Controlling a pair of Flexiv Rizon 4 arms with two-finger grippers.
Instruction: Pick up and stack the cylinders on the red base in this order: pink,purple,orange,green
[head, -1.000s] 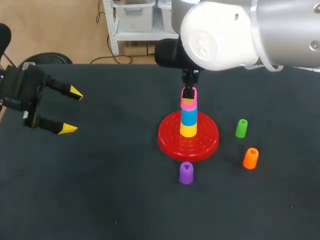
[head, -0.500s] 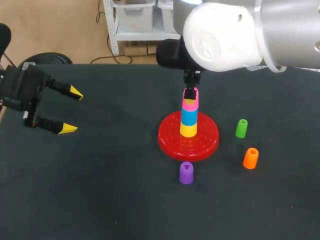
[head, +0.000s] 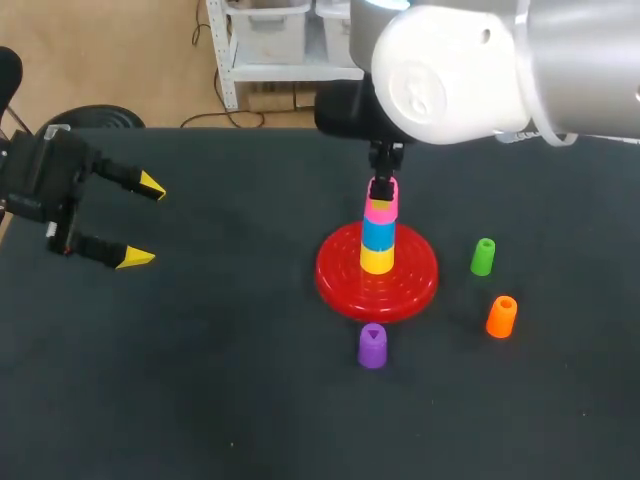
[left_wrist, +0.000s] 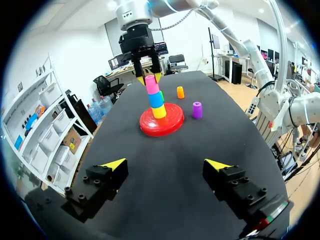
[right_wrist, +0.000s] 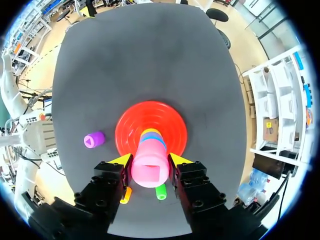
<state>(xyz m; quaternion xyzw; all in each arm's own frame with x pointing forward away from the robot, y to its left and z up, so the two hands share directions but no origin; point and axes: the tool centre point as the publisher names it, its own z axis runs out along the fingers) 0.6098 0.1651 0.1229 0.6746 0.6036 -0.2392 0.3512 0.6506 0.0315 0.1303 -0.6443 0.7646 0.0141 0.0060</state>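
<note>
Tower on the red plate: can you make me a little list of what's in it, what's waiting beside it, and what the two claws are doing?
tower, bottom to top: yellow cylinder, blue cylinder, pink cylinder
standing on: red base
waiting, not stacked: purple cylinder, orange cylinder, green cylinder
right gripper: shut on the pink cylinder at the tower's top
left gripper: open, empty, far from the tower

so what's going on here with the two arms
The right gripper is shut on the pink cylinder, which sits atop a blue cylinder and a yellow cylinder on the red base. The purple cylinder, orange cylinder and green cylinder stand on the table. The left gripper hangs open, holding nothing.
</note>
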